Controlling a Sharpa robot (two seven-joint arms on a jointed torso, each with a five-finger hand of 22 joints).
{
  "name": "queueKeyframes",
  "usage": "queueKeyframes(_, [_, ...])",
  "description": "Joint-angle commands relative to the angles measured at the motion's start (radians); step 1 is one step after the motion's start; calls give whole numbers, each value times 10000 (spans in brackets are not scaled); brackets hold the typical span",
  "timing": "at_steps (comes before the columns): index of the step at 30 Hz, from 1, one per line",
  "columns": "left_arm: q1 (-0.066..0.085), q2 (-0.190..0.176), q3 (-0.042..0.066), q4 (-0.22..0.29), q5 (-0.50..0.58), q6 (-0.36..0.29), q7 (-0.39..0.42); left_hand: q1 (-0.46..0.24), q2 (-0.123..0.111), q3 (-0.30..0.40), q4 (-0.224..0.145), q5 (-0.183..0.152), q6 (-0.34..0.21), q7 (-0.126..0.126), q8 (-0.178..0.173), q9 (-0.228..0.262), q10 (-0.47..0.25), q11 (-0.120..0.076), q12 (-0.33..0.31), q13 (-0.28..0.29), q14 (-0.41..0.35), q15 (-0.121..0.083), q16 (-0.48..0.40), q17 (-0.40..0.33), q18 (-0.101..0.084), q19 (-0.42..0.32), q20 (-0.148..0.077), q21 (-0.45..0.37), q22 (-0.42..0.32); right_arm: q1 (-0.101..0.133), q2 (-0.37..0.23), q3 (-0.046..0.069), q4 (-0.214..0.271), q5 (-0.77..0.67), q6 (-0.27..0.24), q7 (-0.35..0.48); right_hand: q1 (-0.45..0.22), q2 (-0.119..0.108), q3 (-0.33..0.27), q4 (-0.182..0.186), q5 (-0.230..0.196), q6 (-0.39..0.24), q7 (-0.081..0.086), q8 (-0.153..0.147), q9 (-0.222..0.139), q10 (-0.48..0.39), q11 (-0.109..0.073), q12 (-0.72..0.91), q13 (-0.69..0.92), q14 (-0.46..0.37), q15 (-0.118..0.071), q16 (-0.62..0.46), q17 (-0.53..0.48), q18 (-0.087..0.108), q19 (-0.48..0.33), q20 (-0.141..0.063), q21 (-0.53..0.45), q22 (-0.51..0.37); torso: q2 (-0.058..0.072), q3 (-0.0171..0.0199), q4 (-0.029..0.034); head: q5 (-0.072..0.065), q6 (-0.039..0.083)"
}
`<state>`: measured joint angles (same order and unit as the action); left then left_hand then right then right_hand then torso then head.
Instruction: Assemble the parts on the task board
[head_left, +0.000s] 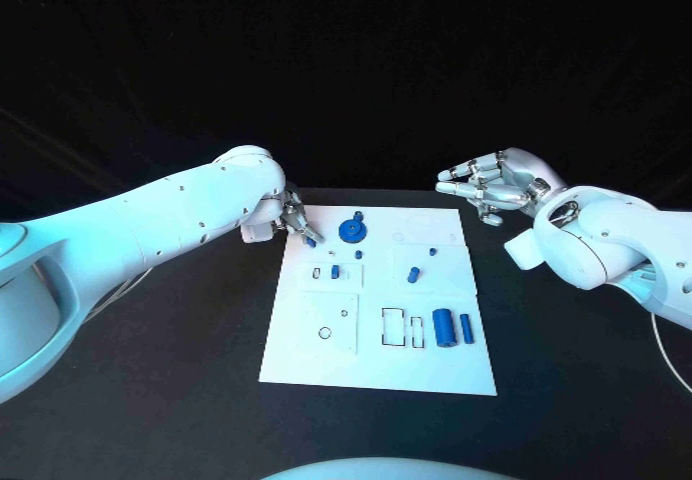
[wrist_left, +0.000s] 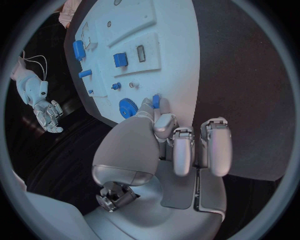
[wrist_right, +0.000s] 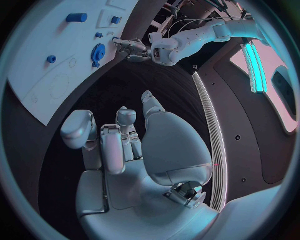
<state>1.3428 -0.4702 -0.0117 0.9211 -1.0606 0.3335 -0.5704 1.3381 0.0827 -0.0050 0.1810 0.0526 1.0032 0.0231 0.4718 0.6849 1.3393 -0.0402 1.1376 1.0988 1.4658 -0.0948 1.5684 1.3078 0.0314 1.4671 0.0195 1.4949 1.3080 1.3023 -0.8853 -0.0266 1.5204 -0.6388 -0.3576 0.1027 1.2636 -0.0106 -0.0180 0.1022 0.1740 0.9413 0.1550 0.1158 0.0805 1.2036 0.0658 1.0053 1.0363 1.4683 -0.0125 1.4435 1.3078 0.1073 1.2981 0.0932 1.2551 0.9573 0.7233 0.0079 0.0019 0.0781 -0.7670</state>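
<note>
Left hand (wrist_left: 164, 131) pinches upright blue peg (wrist_left: 156, 101)

I see the board (head_left: 378, 372) lying flat on the black table (head_left: 173, 400), with my left hand (head_left: 293, 222) at its far left corner, fingertips pinching a small blue part (head_left: 310, 241) at the board's edge. Just beside it sits a blue gear (head_left: 352, 231). Smaller blue pegs (head_left: 413, 273) stand near the middle of the board, and two blue cylinders (head_left: 446, 327) lie side by side near its right edge. My right hand (head_left: 495, 185) hangs off the board beyond its far right corner, fingers curled in with nothing in them.
</note>
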Motion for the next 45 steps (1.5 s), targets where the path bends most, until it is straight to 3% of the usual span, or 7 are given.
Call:
queueKeyframes(1, [3, -2, 2, 13, 436, -72, 253, 597, 287, 399, -333, -35, -132, -10, 27, 21, -48, -63, -109, -65, 1050, -60, 24, 2630, -35, 498, -80, -45, 1611, -10, 16, 0, -14, -23, 168, 42, 12, 127, -61, -6, 46, -68, -17, 33, -13, -41, 7, 10, 5, 550, 19, -55, 738, 85, -57, 1, -67, -10, 0, -6, 6, -20, -27])
queueKeyframes(11, [4, -303, -1, 386, 848, -105, 341, 912, 278, 845, -631, -54, -216, 44, 1, 39, -92, -18, -209, -139, 1050, -29, 24, 2630, -1, 419, -93, -160, 1480, -28, 54, -3, -91, -18, 219, 20, 12, 127, -61, -6, 46, -68, -17, 33, -13, -41, 7, 10, 5, 550, 19, -55, 738, 85, -57, 1, -67, -10, -9, 7, 1, 5, -39])
queueKeyframes(23, [-1, -1478, -13, 2283, 935, -1290, 555, 899, 175, 924, -682, -55, -170, 39, 40, 67, -28, -18, -149, -82, 1050, -21, 24, 2630, -7, 433, -96, -145, 1503, -34, 59, -11, -145, 0, 249, -12, 26, 136, -69, -7, 38, -70, -17, 37, -13, -43, 7, 12, 2, 549, 19, -59, 733, 88, -64, 1, -77, -27, -47, 15, 68, -13, -49])
queueKeyframes(32, [-278, -2150, -41, 3385, 290, -2170, 850, 866, 96, 980, -696, -55, -125, 27, 70, 85, 41, -28, -80, -20, 1050, -24, 24, 2630, -22, 466, -101, -101, 1561, -46, 84, -25, -176, 36, 264, -14, 30, 138, -87, -3, 19, -75, -15, 39, -13, -58, 8, -4, -16, 546, 20, -68, 721, 92, -73, 1, -90, -49, -79, 5, 141, -16, -105])
queueKeyframes(45, [-680, -2449, -100, 4031, 51, -2004, 708, 858, 86, 1005, -697, -55, -110, 21, 79, 91, 62, -33, -63, -5, 1050, -27, 24, 2630, -25, 472, -102, -93, 1572, -86, 109, -38, -196, 52, 281, -16, 30, 138, -87, -3, 19, -75, -15, 39, -13, -58, 8, -4, -16, 546, 20, -68, 721, 92, -73, 1, -90, -49, -58, -8, 121, -5, -136])
